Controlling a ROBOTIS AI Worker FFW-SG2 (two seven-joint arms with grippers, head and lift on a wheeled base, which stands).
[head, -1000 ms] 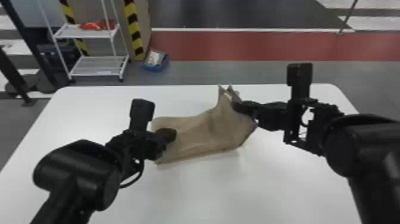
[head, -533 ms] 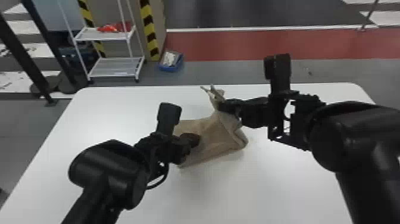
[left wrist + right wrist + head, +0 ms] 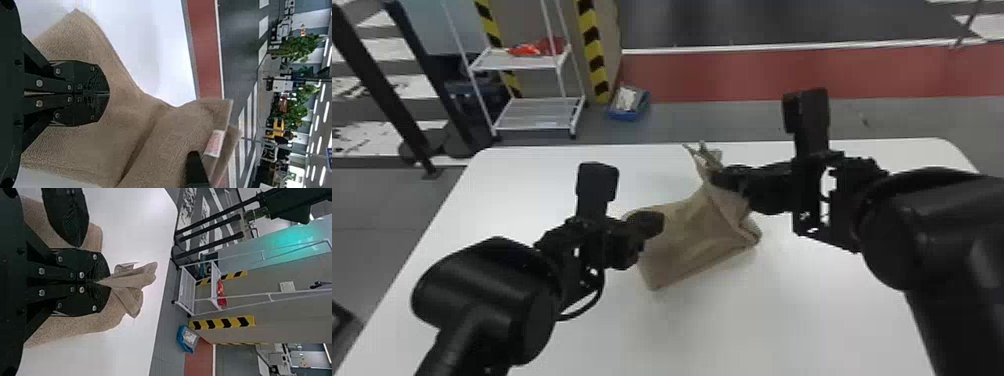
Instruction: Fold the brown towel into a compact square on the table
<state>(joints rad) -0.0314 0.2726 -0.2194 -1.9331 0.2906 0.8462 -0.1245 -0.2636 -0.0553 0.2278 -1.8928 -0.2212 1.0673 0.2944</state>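
Under your work you have the white table [image 3: 782, 325], and on its middle, between your 2 arms, lies the brown towel [image 3: 692, 230]. Its long axis runs slantwise across the table, the right end farther from you than the left, with 1 peak lifted at the far right.

Your right gripper [image 3: 719, 177] has that peak: its fingers are clenched on the cloth, coming in from the right. From its tips, the bulk of the towel lies leftward and back toward you. Your left gripper [image 3: 107, 94] sits over the towel's left end, its 2 fingers together with no cloth seen between them; you can't tell how hard they press, if they touch at all. From there, the raised part is off to the right and away from you.

So your right is the nearer to the lifted layer, and the next move likely carries it left across the flat part while your left pins that end. Watch for the bunched tip [image 3: 137, 278] folding in as a lump, and the small white label [image 3: 214, 143] poking out.
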